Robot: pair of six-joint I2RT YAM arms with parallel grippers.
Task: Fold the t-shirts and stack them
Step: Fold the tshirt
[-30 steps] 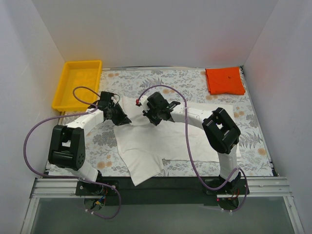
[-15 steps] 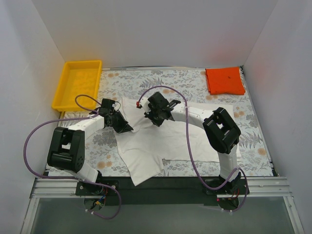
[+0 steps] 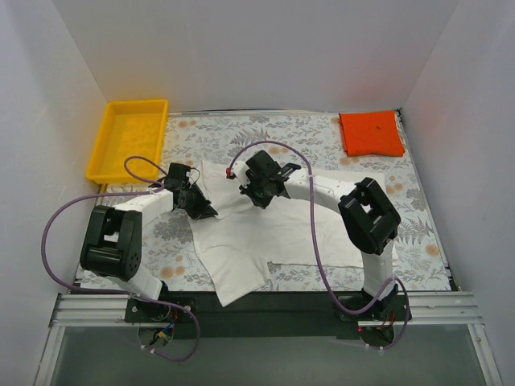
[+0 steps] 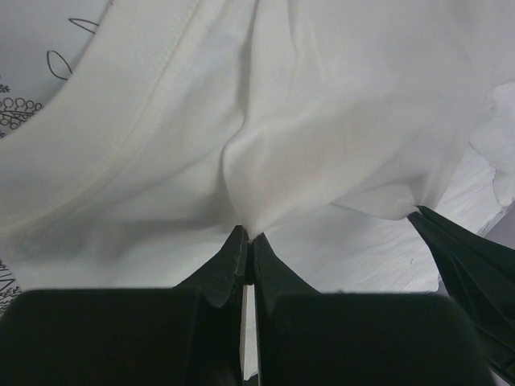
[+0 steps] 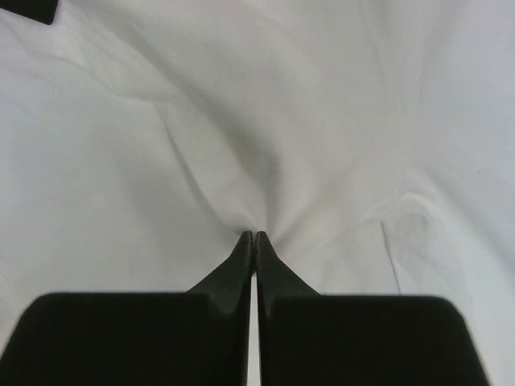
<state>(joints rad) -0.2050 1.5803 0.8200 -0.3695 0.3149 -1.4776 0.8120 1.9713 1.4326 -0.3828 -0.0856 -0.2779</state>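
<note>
The white t-shirt (image 3: 265, 233) lies spread and rumpled over the middle of the floral table. My left gripper (image 3: 208, 211) pinches its far left part; in the left wrist view the black fingertips (image 4: 248, 240) are shut on a tuft of white cloth (image 4: 306, 145). My right gripper (image 3: 256, 199) pinches the shirt well in from its far edge; in the right wrist view the fingertips (image 5: 253, 238) are shut on a puckered fold (image 5: 265, 161). The orange-red t-shirt (image 3: 371, 133) sits folded square at the far right corner.
A yellow plastic tray (image 3: 129, 141) stands at the far left corner, partly off the table's left side. White walls close in the table on three sides. Purple cables loop over both arms.
The left gripper has moved toward the near side, dragging the shirt's far left part inward. The right gripper has stayed almost where it was, still pinching cloth.
</note>
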